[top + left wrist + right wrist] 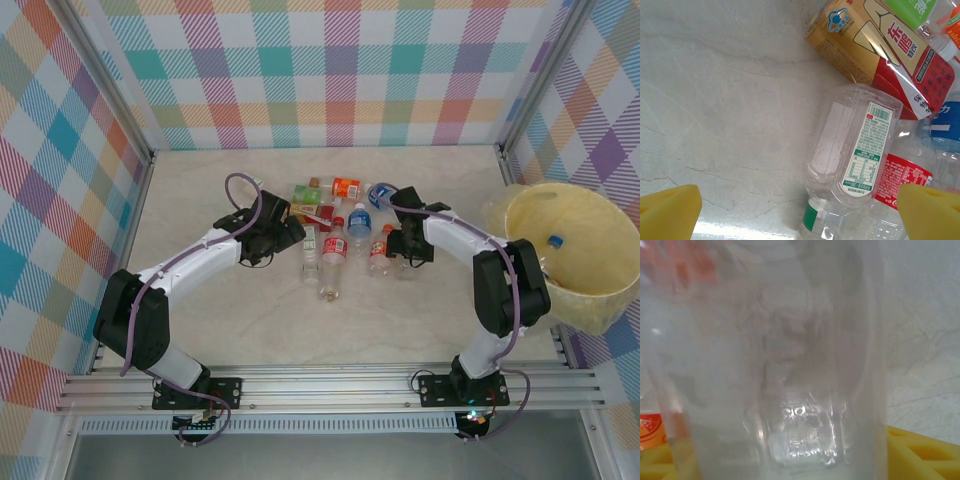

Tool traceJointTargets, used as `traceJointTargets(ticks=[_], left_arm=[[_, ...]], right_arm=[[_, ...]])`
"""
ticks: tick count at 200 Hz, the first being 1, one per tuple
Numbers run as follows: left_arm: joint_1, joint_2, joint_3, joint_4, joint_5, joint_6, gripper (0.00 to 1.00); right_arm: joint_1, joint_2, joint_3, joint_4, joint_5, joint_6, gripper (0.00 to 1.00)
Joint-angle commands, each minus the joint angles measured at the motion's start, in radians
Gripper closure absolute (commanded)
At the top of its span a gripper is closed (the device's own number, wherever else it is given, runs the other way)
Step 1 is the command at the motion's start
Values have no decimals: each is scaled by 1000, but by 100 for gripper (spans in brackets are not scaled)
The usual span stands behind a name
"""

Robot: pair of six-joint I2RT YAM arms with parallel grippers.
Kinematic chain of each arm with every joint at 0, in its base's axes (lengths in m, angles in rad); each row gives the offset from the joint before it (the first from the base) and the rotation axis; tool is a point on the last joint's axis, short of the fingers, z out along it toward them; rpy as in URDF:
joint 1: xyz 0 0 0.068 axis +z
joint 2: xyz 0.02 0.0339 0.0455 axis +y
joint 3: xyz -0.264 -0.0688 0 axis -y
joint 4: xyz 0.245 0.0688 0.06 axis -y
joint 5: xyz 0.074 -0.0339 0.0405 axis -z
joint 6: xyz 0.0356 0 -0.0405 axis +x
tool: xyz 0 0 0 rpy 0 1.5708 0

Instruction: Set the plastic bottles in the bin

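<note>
Several plastic bottles [334, 245] lie in a cluster at the table's middle, with red, orange [347, 187] and blue [359, 218] labels. My left gripper [294, 236] hovers at the cluster's left edge, open. In the left wrist view its yellow fingertips [667, 210] stand wide apart over a clear bottle with a white and green label [855, 150]. My right gripper [397, 250] is at the cluster's right side, around a clear bottle [380, 246]. That bottle [790, 365] spans the gap between the right gripper's [790, 460] yellow fingers [920, 450]. The pale yellow bin [600, 215] stands at the far right.
A blue-capped bottle [553, 241] lies inside the bin. A gold and red box and a green labelled bottle [910, 10] lie beyond the left gripper. Checked walls enclose the table. Bare marble surface [200, 190] lies left of the cluster.
</note>
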Motion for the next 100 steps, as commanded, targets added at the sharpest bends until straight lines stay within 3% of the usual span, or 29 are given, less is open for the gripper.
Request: traceJointTargets(ticks=[1,39,100], left_arm=[[14,-22,-6,-36,-23,-18,0],[14,-28,-8,-34,-23,-16,0],[14,-20,-24,54,63,7,0]], right_arm=[[-4,29,52,-1,26,-52,36],[-4,-32,48,-9,35,-87,51],[-3,-199,74,-57,26,-160,56]])
